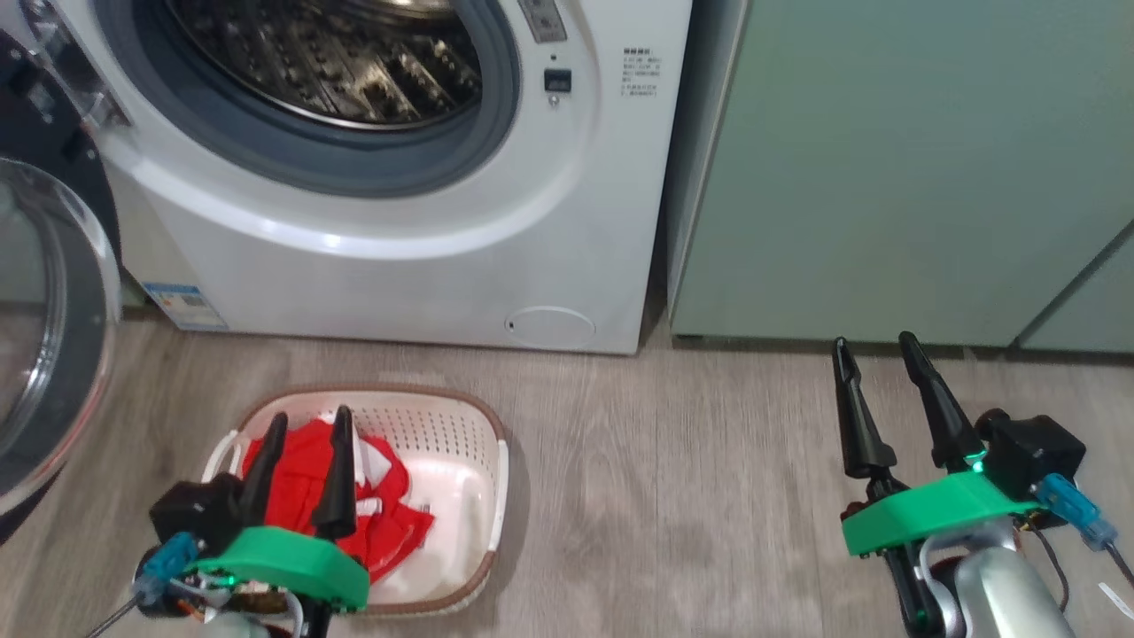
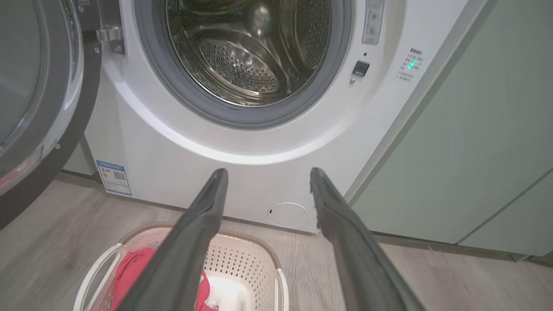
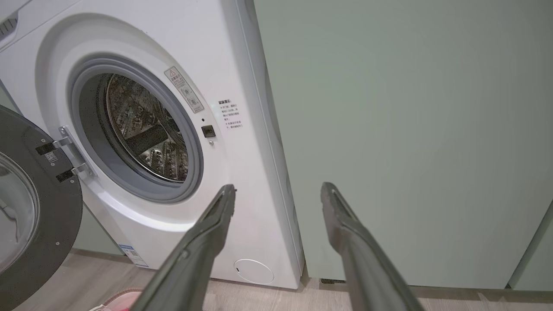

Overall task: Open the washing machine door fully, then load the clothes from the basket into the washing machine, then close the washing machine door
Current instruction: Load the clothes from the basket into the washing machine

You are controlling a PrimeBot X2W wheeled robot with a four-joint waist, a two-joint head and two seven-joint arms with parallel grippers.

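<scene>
The white washing machine (image 1: pixel 425 248) stands ahead with its round mouth uncovered and the steel drum (image 2: pixel 255 47) showing. Its black-rimmed glass door (image 1: pixel 53 337) is swung out to the left. On the floor before it sits the cream basket (image 1: pixel 461 478) with red clothes (image 1: pixel 310 478) in its left half. My left gripper (image 1: pixel 310 421) hovers over the basket above the clothes, open, nothing between its fingers. My right gripper (image 1: pixel 873 341) stands open over bare floor to the right, facing the green cabinet; in its own view the door (image 3: pixel 39 224) hangs at the left.
Pale green cabinets (image 1: pixel 895 168) adjoin the washer on the right. A small round white flap (image 1: pixel 549 326) sits low on the washer front, a blue label (image 1: pixel 184 304) at its lower left. Wood floor (image 1: pixel 673 496) stretches between basket and right gripper.
</scene>
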